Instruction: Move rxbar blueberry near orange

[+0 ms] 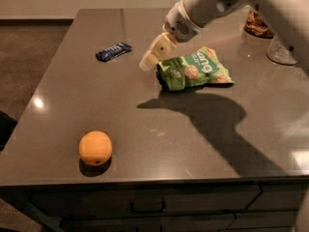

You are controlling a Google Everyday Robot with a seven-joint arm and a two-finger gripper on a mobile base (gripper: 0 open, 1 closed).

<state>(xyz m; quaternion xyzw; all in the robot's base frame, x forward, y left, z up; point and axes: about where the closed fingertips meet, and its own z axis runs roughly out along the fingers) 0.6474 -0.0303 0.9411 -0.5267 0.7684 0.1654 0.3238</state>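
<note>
The robot's pale arm point(207, 6) reaches in over the dark grey table point(145, 115) from about 1 o'clock. It slopes down and toward 7 o'clock, and its thick white wrist narrows into the cream-coloured gripper point(147, 63). We see the gripper hanging above the tabletop, tip pointing down toward 7 o'clock, just off the 10 o'clock corner of the green snack bag point(195, 69). From this angle the gripper reads as one tapered shape, so we cannot tell whether its jaws are apart or together. Nothing is visibly held in them.

The rxbar blueberry point(113, 51) lies flat on the table at about 10 o'clock from the gripper's tip, near it but clear of it. Its long axis is tilted, with the right end further back. The orange point(95, 148) sits well apart from the bar, near the table's front edge at about 7 o'clock from the gripper, its small dark dimple facing us. The green bag lies crumpled and flat at about 3 o'clock from the gripper.

The arm's broad shadow point(207, 115) falls across the tabletop just in front of the bag, spreading toward 5 o'clock. At the table's far right stand a clear glass point(282, 52) and, behind it, a container of brown contents point(256, 25). Below the front edge we see a drawer front point(147, 206).
</note>
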